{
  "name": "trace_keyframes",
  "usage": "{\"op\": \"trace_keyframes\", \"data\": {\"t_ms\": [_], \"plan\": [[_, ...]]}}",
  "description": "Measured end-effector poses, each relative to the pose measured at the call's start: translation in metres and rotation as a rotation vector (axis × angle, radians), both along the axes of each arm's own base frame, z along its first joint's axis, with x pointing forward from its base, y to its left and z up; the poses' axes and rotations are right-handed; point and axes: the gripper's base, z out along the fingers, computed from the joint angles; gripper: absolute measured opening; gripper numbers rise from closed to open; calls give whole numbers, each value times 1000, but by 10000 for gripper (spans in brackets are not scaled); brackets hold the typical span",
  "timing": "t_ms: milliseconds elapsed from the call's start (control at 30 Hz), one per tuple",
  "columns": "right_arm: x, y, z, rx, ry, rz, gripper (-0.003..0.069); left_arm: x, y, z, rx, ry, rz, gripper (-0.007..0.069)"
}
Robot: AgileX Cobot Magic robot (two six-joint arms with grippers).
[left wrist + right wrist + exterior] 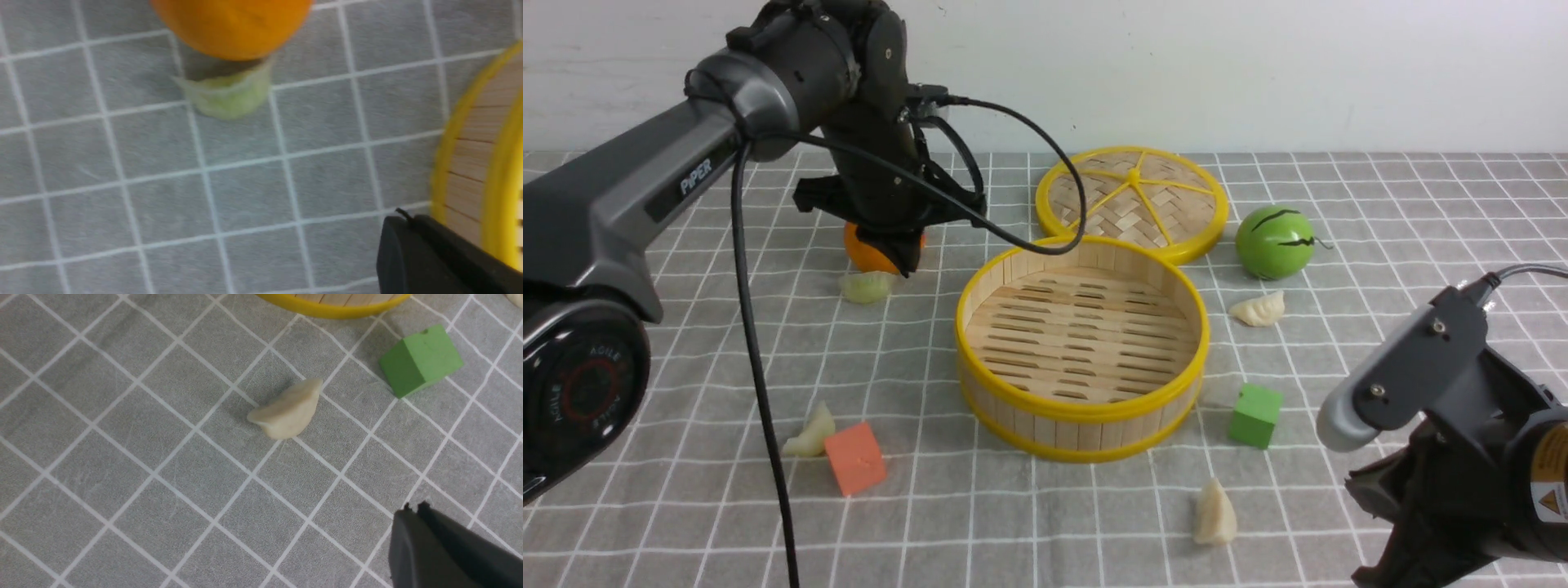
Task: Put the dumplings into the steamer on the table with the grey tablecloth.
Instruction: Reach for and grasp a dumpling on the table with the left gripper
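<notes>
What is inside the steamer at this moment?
In the steamer only its own slatted wooden floor shows, with nothing lying on it. The near wall covers a narrow strip of the floor at the front, so that strip cannot be checked.

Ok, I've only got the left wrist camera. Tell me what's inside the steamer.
Observer: Nothing. The steamer is empty.
Operator: Now list what's waiting outside my view.
Observer: A dumpling beside the orange cube, another near the green ball, and a third in front of the steamer, all on the cloth.
Operator: Give me the right gripper.
Observer: The right gripper is shut and empty.
</notes>
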Motion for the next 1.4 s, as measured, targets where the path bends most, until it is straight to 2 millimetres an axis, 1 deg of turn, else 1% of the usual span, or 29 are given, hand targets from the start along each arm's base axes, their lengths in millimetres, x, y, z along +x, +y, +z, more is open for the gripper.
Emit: {"op": "trace_keyframes", "data": {"t_ms": [67, 167, 200, 233, 267, 333, 367, 467, 567, 767, 833, 933, 1033, 1133, 1300, 1367, 1400], "plan": [[0, 0, 0, 2, 0, -1, -2, 4, 5, -6, 49, -6, -42, 42], [0, 1, 1, 7, -6, 0, -2, 12, 6, -19, 104, -24, -112, 146], [1, 1, 1, 8, -8, 1, -1, 14, 6, -22, 114, -35, -123, 184], [1, 1, 1, 9, -9, 1, -1, 20, 7, -31, 141, -47, -142, 263], [1, 1, 1, 9, -9, 1, -1, 21, 7, -34, 144, -50, -145, 283], [1, 1, 1, 9, -9, 1, 0, 28, 12, -45, 166, -67, -151, 374], [1, 1, 1, 9, -10, 1, 1, 31, 15, -50, 172, -73, -153, 405], [1, 1, 1, 11, -11, 1, 2, 39, 21, -62, 180, -88, -151, 454], [1, 1, 1, 13, -15, 2, 6, 45, 25, -71, 182, -107, -149, 466], [1, 1, 1, 15, -18, 2, 9, 51, 24, -80, 185, -144, -181, 467], [1, 1, 2, 18, -20, 3, 9, 51, 23, -83, 194, -144, -206, 460], [2, 2, 2, 20, -25, 4, 9, 52, 23, -88, 215, -135, -245, 424], [2, 2, 2, 20, -25, 4, 11, 51, 23, -88, 203, -125, -226, 395], [2, 2, 2, 21, -24, 3, 10, 48, 24, -87, 165, -90, -148, 391], [2, 2, 3, 28, -35, 5, 12, 39, 24, -76, 90, 21, -3, 383], [2, 2, 3, 30, -37, 5, 12, 37, 23, -72, 72, 43, 27, 383], [2, 2, 3, 31, -38, 6, 14, 38, 22, -67, 62, 37, 36, 380]]}}
